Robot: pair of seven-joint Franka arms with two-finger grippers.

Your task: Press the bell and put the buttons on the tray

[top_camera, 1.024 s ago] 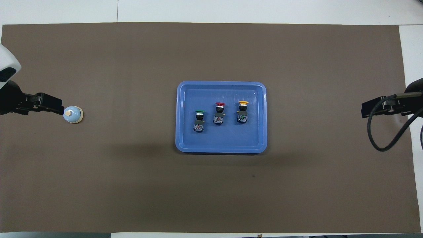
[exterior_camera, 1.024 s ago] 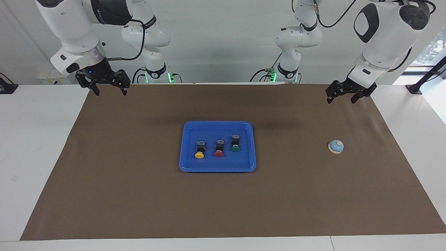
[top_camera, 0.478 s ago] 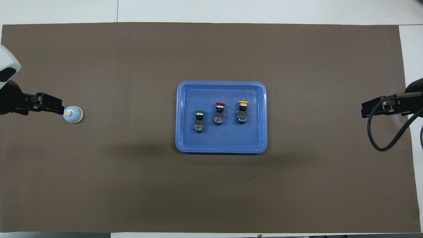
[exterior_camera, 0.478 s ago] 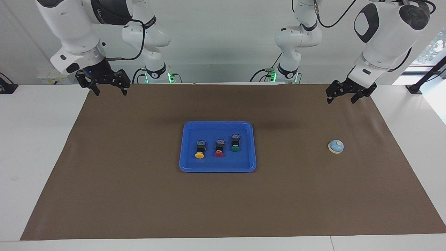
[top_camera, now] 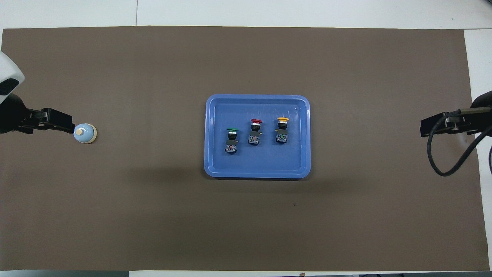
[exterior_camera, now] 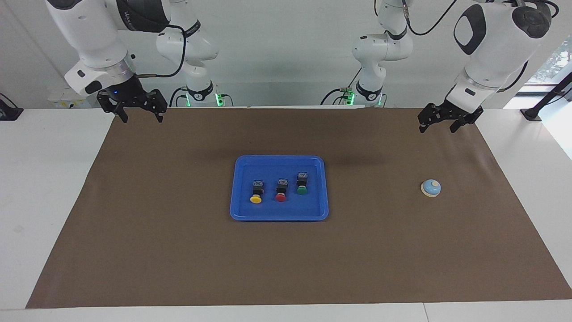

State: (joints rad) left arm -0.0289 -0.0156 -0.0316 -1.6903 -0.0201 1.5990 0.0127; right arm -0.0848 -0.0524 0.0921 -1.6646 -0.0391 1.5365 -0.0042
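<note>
The blue tray point(exterior_camera: 250, 167) lies in the middle of the mat and also shows in the overhead view point(top_camera: 296, 161). The yellow button point(exterior_camera: 255, 199), red button point(exterior_camera: 280, 197) and green button point(exterior_camera: 302, 190) lie in it in a row, also seen from overhead as green, red point(top_camera: 255, 129) and yellow. The bell point(exterior_camera: 431, 188) point(top_camera: 84, 133) stands on the mat toward the left arm's end. My left gripper point(exterior_camera: 437, 127) point(top_camera: 61, 121) is open, empty and raised over the mat, apart from the bell. My right gripper point(exterior_camera: 140, 117) point(top_camera: 432, 127) is open, empty and raised over the mat's edge.
A brown mat point(exterior_camera: 178, 250) covers most of the white table point(exterior_camera: 44, 179). A black cable loop point(top_camera: 442, 165) hangs from the right arm's wrist.
</note>
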